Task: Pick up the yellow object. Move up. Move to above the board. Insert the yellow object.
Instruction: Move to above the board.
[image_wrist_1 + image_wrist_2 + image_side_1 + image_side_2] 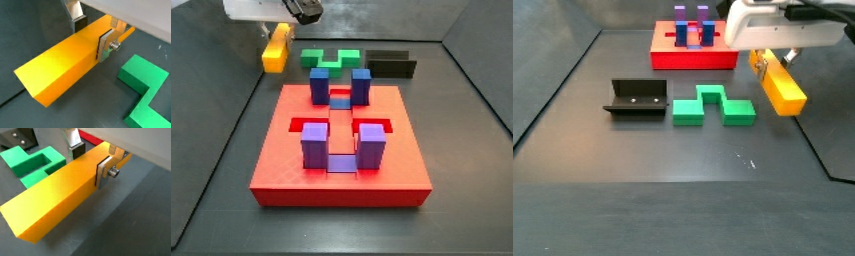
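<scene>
One end effector at the yellow bar. One red board, one green block, one black fixture. Two blue uprights, two purple.

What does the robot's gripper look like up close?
The gripper has two flat silver metal fingers with dark pads. One finger carries a small round silver bolt, seen in both wrist views. In both side views, the gripper's body is a chunky white-grey block with a black part on top. Black cables run over the top, but no markings are clear enough to tell.
</scene>
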Available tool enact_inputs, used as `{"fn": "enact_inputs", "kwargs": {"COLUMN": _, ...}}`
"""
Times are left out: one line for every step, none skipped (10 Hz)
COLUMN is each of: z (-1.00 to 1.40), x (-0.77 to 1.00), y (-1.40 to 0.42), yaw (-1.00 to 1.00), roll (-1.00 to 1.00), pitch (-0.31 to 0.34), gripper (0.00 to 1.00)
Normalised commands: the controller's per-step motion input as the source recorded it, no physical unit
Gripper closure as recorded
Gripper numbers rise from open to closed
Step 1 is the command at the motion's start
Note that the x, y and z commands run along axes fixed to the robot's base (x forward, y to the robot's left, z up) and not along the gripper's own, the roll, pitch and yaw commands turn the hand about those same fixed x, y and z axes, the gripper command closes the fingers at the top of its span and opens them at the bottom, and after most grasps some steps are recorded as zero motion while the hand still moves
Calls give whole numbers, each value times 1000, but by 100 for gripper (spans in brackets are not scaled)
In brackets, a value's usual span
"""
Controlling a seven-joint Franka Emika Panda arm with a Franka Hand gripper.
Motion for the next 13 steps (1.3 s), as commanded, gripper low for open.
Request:
{"fn": "enact_inputs", "kwargs": {"z": 1400, "x": -7, "y": 1, "yaw": 6, "roll": -4, "pitch": 28, "gripper": 100}}
{"fn": "enact_inputs", "kwargs": {"z": 1400, "x": -34, "y": -3, "yaw": 3, "roll": -7, "pitch": 40, "gripper": 100}}
{"fn": "enact_inputs", "kwargs": {"z": 1400, "x": -17, "y": -1, "yaw": 1, "roll": -7, "pitch": 11, "gripper": 100}}
{"fn": "enact_inputs", "kwargs": {"z": 1400, "x": 4, "y": 1, "yaw": 0, "roll": -10, "pitch": 30, "gripper": 100}}
{"fn": "enact_inputs", "kwargs": {"z": 1400, "x": 30, "y": 3, "yaw": -3, "roll": -16, "pitch": 69, "gripper": 100}}
{"fn": "enact_inputs", "kwargs": {"z": 1400, "x": 46, "y": 0, "yaw": -3, "roll": -20, "pitch": 84, "gripper": 100}}
{"fn": "enact_inputs", "kwargs": {"z": 822, "x": 23, "y": -2, "yaw": -3, "roll": -21, "pitch": 77, "gripper": 100}}
{"fn": "enact_inputs", "kwargs": {"z": 449, "x": 15, "y": 1, "yaw": -3, "roll": -19, "pitch": 54, "gripper": 100}}
{"fn": "enact_inputs", "kwargs": {"z": 190, "x": 33, "y": 2, "yaw": -4, "roll": -17, "pitch": 36, "gripper": 100}}
{"fn": "enact_inputs", "kwargs": {"z": 238, "x": 854, "y": -1400, "yaw": -270, "roll": 70, "pitch": 80, "gripper": 100}}
{"fn": "enact_inputs", "kwargs": {"z": 218, "x": 852, "y": -1400, "yaw": -238, "roll": 95, "pitch": 103, "gripper": 100}}
{"fn": "enact_inputs", "kwargs": {"z": 199, "x": 898, "y": -1400, "yaw": -116, "roll": 114, "pitch": 162, "gripper": 100}}
{"fn": "enact_inputs", "kwargs": {"z": 207, "x": 952, "y": -1400, "yaw": -54, "roll": -9, "pitch": 174, "gripper": 100}}
